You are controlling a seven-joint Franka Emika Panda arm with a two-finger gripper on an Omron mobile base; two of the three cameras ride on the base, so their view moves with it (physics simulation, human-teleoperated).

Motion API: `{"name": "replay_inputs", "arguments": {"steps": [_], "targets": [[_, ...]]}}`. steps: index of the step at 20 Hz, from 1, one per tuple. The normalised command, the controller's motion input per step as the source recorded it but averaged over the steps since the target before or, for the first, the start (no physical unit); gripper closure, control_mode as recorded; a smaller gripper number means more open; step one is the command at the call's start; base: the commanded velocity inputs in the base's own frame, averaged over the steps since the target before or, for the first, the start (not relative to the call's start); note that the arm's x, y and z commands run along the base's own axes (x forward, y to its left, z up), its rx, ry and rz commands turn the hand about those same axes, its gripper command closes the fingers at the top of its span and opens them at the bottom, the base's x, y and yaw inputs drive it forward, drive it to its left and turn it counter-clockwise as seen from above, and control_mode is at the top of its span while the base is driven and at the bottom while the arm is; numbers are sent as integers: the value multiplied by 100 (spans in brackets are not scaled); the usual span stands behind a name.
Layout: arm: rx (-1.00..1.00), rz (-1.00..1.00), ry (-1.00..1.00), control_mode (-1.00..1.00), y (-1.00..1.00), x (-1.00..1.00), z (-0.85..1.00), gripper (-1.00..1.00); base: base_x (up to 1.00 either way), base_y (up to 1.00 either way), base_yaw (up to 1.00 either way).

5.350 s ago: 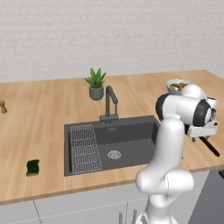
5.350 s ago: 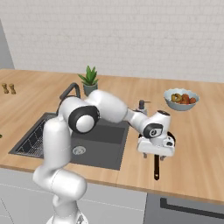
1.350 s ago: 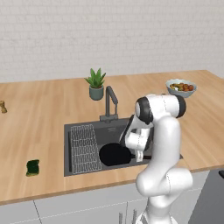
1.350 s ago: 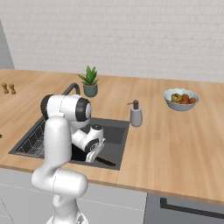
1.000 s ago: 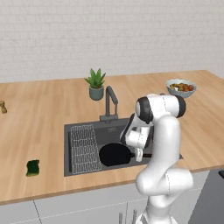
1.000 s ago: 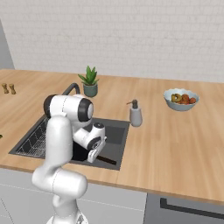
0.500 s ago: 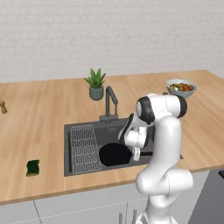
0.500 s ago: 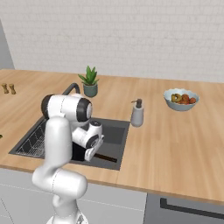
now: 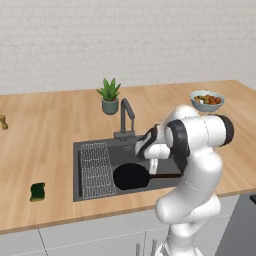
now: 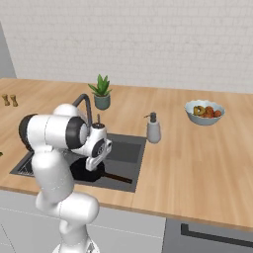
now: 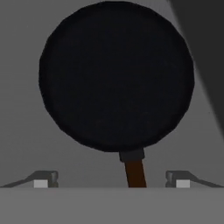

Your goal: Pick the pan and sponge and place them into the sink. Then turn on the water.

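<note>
The black pan (image 9: 131, 176) lies flat on the floor of the dark grey sink (image 9: 95, 145), its thin handle (image 9: 165, 175) pointing right. In the hand view the pan (image 11: 116, 74) sits right below the hand. Its brown handle (image 11: 134, 173) runs down between my fingertips (image 11: 43, 178), which stand wide apart and clear of it. My gripper (image 9: 152, 161) hangs open just over the handle; in the right base view the gripper (image 10: 95, 169) partly covers the pan (image 10: 79, 170). The green sponge (image 9: 37, 191) lies on the counter left of the sink. No stream runs from the faucet (image 9: 126, 112).
A wire rack (image 9: 96, 167) fills the sink's left side. A potted plant (image 9: 110, 95) stands behind the faucet, a soap dispenser (image 10: 153, 129) at the sink's right corner, a fruit bowl (image 10: 204, 111) farther right, and shakers (image 10: 10, 100) at the far left.
The jaws have spread from nearly shut to wide open and let go of the pan's handle. The pan stays on the sink floor; the arm has lifted the hand off the handle.
</note>
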Motion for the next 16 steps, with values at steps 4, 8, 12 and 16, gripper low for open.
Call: {"name": "replay_inputs", "arguments": {"steps": [4,8,12,16], "targets": [[-1,-8,4,-100,0,-3,100,-100,0,0,0],[0,-14,2,-100,-15,-48,96,-100,0,0,0],[0,-32,0,-100,-3,-52,70,-100,0,0,0],[0,-48,3,-100,0,-34,32,-100,0,0,0]]}}
